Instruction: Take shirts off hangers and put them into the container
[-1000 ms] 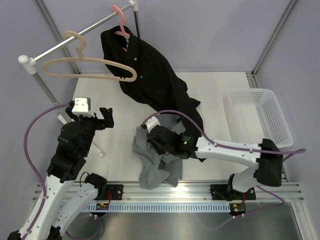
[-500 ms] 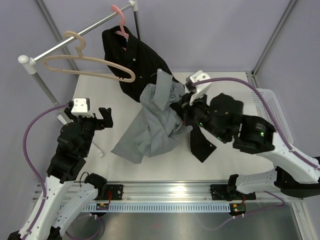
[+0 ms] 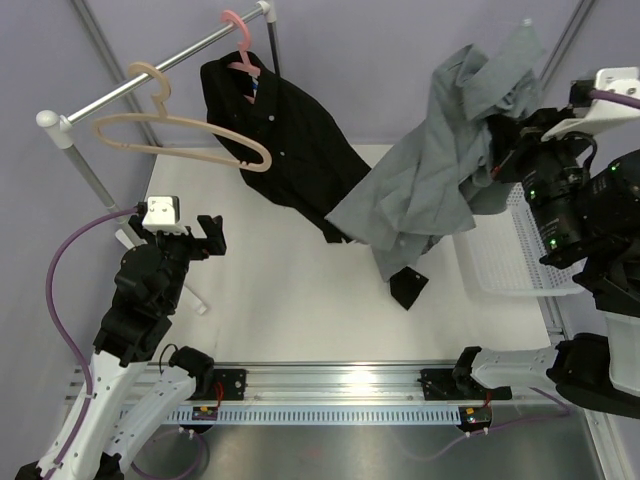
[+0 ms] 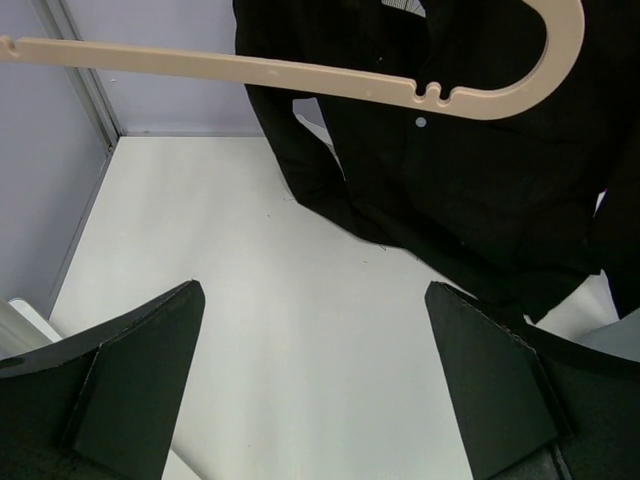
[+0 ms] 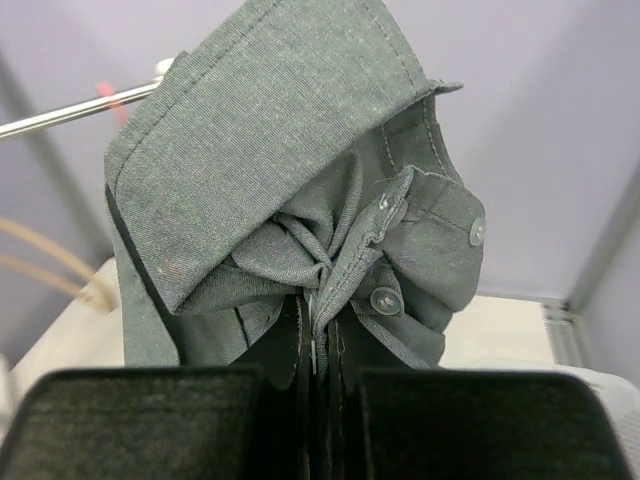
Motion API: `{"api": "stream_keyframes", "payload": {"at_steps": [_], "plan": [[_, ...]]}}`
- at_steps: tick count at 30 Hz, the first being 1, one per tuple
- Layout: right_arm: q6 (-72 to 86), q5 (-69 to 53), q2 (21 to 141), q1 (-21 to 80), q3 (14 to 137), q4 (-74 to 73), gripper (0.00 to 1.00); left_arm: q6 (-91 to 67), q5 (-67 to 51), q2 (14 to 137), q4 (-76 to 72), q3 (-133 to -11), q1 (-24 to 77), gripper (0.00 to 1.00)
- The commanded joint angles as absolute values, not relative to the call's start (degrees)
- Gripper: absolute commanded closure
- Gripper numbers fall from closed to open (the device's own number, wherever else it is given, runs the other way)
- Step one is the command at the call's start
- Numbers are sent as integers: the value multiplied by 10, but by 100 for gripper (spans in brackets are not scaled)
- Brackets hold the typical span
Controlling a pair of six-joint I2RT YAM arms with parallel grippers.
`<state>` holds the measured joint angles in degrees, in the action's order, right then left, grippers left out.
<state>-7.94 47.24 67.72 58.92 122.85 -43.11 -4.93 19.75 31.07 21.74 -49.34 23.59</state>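
There are two shirts, a black shirt (image 3: pixel 290 130) and a grey shirt (image 3: pixel 440 180). Two hangers, a pink hanger (image 3: pixel 242 50) and a beige hanger (image 4: pixel 250 68), hang on one rail (image 3: pixel 195 45) over the worktop's far left corner. One basket (image 3: pixel 490 265) stands at the worktop's right edge.

Hanging grey shirt (image 3: pixel 440 170) is covering part of the basket (image 3: pixel 498 272)
Cloth is swallowing the tips of the right claw (image 5: pixel 318 345); the left wrist view's edges are cropping the beige hanger (image 4: pixel 300 72) and black shirt (image 4: pixel 470 180).
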Motion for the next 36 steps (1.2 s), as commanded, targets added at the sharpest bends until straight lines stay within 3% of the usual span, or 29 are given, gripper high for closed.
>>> {"api": "stream_keyframes", "payload": {"at_steps": [1,7,14,20,25,30,36], "plan": [[-145,521,686,530,1261,-406,100,-45,202,309,185,-490,235,1],[-224,563,675,449,1245,-314,100,-45,201,313,185,-489,235,1],[-237,555,670,277,1187,-245,100,-47,197,313,185,-489,236,1],[-30,444,697,71,1069,-342,100,-46,198,308,185,-488,235,1],[140,363,702,-53,881,-335,100,-44,199,307,185,-488,235,1],[245,291,721,-92,738,-311,100,-44,198,305,185,-490,235,1],[315,212,808,-112,657,-279,100,-44,195,299,185,-488,235,1]]}}
